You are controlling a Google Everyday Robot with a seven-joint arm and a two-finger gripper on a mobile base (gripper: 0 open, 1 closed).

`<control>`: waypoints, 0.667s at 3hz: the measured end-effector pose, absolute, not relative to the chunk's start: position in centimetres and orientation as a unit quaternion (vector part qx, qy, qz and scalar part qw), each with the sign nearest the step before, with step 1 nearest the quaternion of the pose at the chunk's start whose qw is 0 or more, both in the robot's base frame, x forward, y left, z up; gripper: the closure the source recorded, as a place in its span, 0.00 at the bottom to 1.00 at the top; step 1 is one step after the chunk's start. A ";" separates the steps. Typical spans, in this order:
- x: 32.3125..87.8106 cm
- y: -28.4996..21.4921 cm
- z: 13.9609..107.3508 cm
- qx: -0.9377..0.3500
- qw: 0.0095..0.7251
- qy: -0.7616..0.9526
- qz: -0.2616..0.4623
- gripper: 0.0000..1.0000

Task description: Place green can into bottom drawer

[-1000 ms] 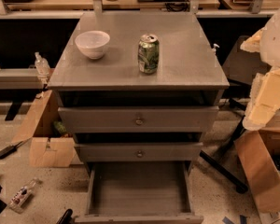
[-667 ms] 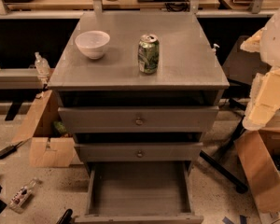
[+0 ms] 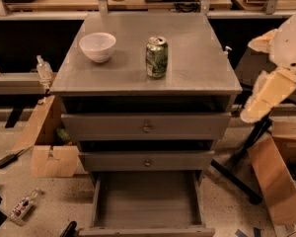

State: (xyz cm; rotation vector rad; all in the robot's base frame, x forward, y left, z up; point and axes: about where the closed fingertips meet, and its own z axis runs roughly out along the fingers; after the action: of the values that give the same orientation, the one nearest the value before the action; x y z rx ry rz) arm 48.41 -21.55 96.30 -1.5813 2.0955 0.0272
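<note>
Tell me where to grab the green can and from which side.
Grip the small green-and-white aluminium can around its mid-body, coming from the right: it stands upright, the white bowl sits apart to its left, and the gripper hangs beside the grey metal cabinet on its right.

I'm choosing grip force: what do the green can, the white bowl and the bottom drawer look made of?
Green can: likely thin aluminium, by its shiny silver top. White bowl: glazed ceramic or plastic; smooth, glossy. Bottom drawer: dull grey painted metal, perhaps wood. The gripper hangs at the view's right, beside the cabinet, apart from all three.
</note>
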 end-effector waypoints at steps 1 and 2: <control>54.7 -20.8 96.4 -0.529 0.401 0.744 0.073 0.00; 59.1 -20.2 98.7 -0.478 0.510 0.708 0.095 0.00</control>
State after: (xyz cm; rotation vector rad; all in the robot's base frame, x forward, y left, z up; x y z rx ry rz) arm 59.08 -20.19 98.74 -1.1515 1.7054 0.2289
